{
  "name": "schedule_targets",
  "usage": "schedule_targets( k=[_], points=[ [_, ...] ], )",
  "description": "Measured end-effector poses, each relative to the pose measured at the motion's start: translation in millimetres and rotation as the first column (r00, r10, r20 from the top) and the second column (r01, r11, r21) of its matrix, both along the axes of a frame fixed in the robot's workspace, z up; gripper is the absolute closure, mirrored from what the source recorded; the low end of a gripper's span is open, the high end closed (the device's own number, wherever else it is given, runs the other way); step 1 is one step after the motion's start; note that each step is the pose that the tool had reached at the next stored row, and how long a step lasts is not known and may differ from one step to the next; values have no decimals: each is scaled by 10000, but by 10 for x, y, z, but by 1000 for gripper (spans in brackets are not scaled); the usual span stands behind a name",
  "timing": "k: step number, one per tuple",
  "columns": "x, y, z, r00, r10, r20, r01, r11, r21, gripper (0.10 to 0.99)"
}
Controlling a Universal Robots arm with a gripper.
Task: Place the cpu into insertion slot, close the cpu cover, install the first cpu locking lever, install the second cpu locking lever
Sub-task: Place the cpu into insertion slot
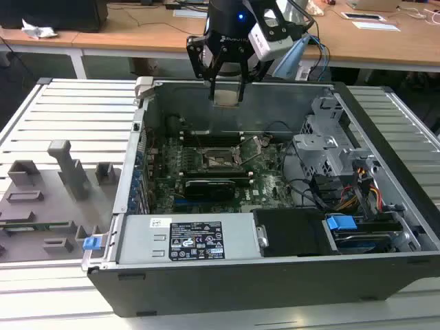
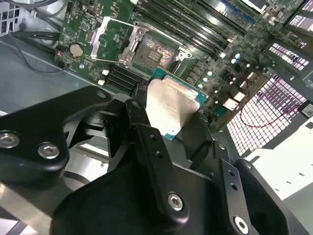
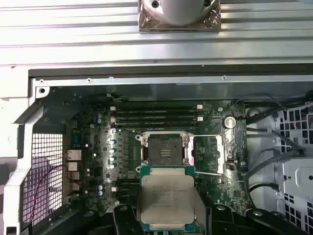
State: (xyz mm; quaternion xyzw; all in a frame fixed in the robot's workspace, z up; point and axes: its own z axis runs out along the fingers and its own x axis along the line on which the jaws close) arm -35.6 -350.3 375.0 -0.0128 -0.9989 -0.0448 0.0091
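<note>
**A:** The hand [image 1: 227, 97] hangs over the open computer case [image 1: 385, 130]. In the exterior view it's at 12 o'clock from the insertion slot [image 1: 218, 157], well above the green board [image 1: 268, 182].

**B:** Carrying anything?

**A:** The cpu [image 3: 166, 198]. The fingers are drawn in against two opposite edges and pinch it. Its pale metal top shows in both wrist views.

**B:** And the slot?

**A:** A bare dark square with nothing seated in it. The cpu cover [image 3: 190, 155] is swung open, off the slot's mouth.

**B:** So chip and slot are apart?

**A:** Apart — the chip is up in the air, touching only the fingers.

**B:** What's around it?

**A:** In the exterior view, from the slot: black memory slots [image 1: 210, 137] just at 12 o'clock, the drive cage [image 1: 330, 137] at 3 o'clock, the grey power supply [image 1: 185, 237] at 6 o'clock. The case sits on a ribbed metal bench [image 1: 75, 110] — grey fixtures [image 1: 48, 199] at its 9 o'clock.
</note>
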Motion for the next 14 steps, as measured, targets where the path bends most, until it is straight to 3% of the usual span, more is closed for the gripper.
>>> schedule_targets(
  k=[9,14],
  points=[
    [0,0,0,9999,-117,-1,117,9999,0,561],
    [0,0,0,9964,-848,0,848,9964,0,561]
  ],
)
